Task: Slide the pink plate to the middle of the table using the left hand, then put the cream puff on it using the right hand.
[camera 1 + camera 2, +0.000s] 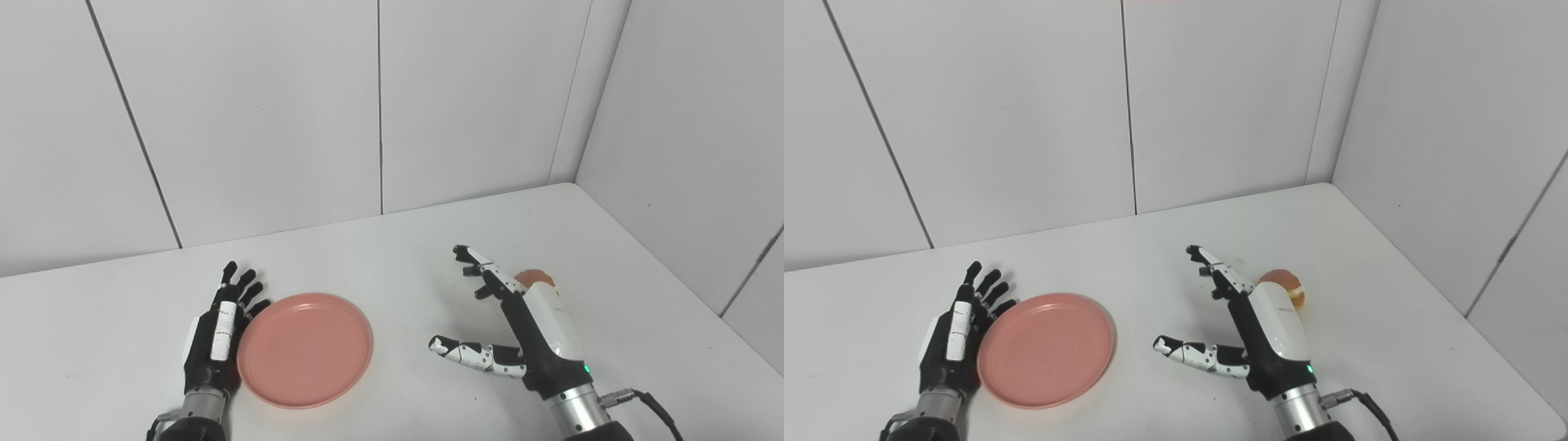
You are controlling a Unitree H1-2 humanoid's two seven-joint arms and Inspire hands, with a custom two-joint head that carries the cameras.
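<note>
The pink plate (305,349) lies flat on the white table, left of centre. My left hand (220,331) stands open on edge, its fingers straight and resting against the plate's left rim. A round brown cream puff (1283,286) sits on the table to the right, just behind my right hand (1249,331) and partly hidden by it. The right hand is open, thumb spread to the left, fingers stretched forward, holding nothing. It hangs to the left of the puff, between puff and plate.
White wall panels close the back and the right side of the table (398,257). A black cable (649,401) runs off the right wrist. Bare tabletop lies between the plate and the right hand.
</note>
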